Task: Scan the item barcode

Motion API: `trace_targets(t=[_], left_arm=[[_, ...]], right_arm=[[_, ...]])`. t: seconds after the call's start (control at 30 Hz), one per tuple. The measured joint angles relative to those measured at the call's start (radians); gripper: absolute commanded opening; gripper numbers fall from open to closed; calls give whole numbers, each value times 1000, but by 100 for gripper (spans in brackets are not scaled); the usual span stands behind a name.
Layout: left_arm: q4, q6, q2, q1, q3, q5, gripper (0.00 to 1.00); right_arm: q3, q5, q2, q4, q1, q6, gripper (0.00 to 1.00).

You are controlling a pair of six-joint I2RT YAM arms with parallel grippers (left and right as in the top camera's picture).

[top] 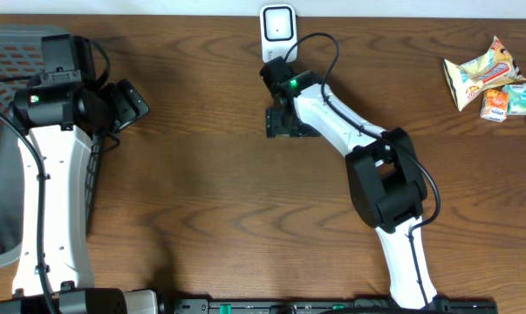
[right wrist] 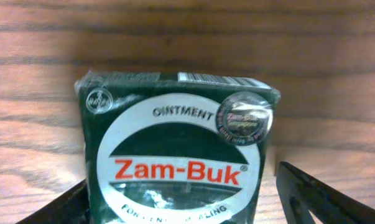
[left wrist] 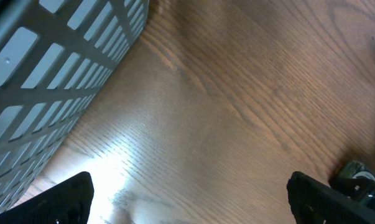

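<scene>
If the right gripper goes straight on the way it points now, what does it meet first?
The dark green Zam-Buk ointment box, directly ahead of the open right gripper. Nothing shows in front of the box, though how far off it is remains unclear.

A: Overhead's bright and sharp, only faint shadows on the table (top: 201,218).
B: Left wrist view: white glare at seven o'clock, basket (left wrist: 44,68) blurred at ten.
A: Right wrist view: box (right wrist: 175,155) label readable, wood behind it soft.

blocked: basket (top: 5,52) left, scanner (top: 278,24) far edge, snack packets (top: 489,77) right | free: table (top: 201,174) middle
</scene>
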Motion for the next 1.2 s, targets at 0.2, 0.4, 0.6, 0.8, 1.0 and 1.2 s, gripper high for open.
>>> trace_targets(t=[0.2,0.4,0.6,0.8,1.0,1.2], left_arm=[[0,0,0,0,0,0,98],[0,0,0,0,0,0,98],[0,0,0,0,0,0,98],[0,0,0,0,0,0,98],[0,0,0,0,0,0,98],[0,0,0,0,0,0,98]], right_arm=[[0,-137,0,22,-66,-295,72],[3,-225,0,-15,-130,-580,74],[3,-230,0,0,-212,-716,80],[9,-294,-1,-14,-275,-741,93],[9,-342,-6,-12,-271,-763,97],[9,-379,-18,15,-264,-643,99]])
